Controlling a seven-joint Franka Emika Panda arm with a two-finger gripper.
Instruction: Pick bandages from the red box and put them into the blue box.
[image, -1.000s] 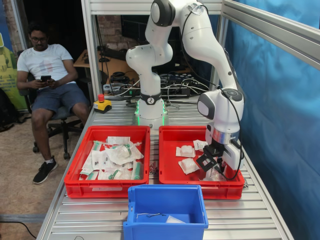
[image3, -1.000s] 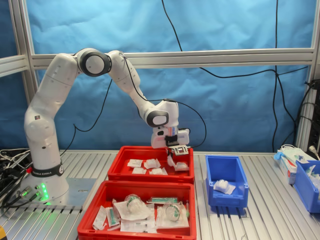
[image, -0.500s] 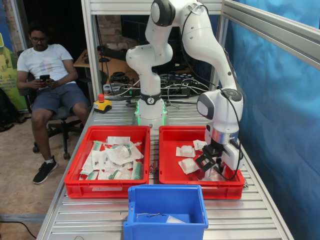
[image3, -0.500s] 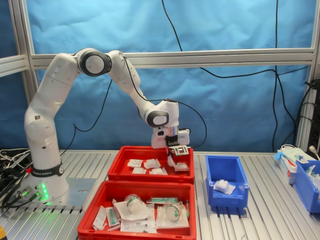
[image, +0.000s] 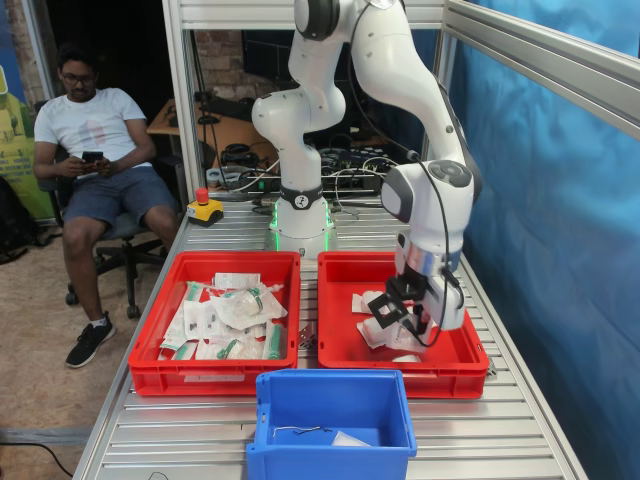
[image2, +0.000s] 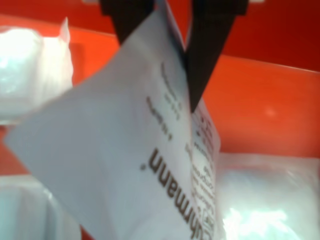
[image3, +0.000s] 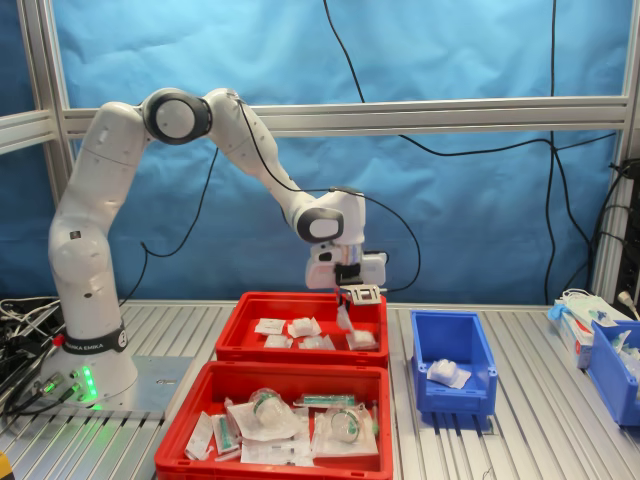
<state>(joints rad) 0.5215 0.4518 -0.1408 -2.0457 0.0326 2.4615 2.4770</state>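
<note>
In the first exterior view, the gripper (image: 397, 318) hangs over the red box (image: 340, 350) that holds the white square packets. A bandage packet (image: 391, 334) hangs just below the fingers, its lower edge close to the loose bandages (image: 371, 302) that lie on the crate floor beneath and beside the fingers. The blue box (image: 330, 408) stands in front of the red box, well apart from the fingers. The second red crate (image: 160, 360), full of green-and-white wrappers (image: 228, 312), sits further off to the side.

In the wrist view, the two black fingers (image2: 206, 45) are clamped on the top edge of a white bandage packet (image2: 125, 150) with dark print, which hangs tilted below them. More white packets (image2: 25, 70) lie on the red floor past it.

In the second exterior view, the gripper (image3: 352, 298) is above the red box (image3: 300, 345), the packet (image3: 346, 318) dangling from the fingers, close to the packets below. The blue box (image3: 450, 385) stands beside the crate, one white packet (image3: 445, 373) inside.
</note>
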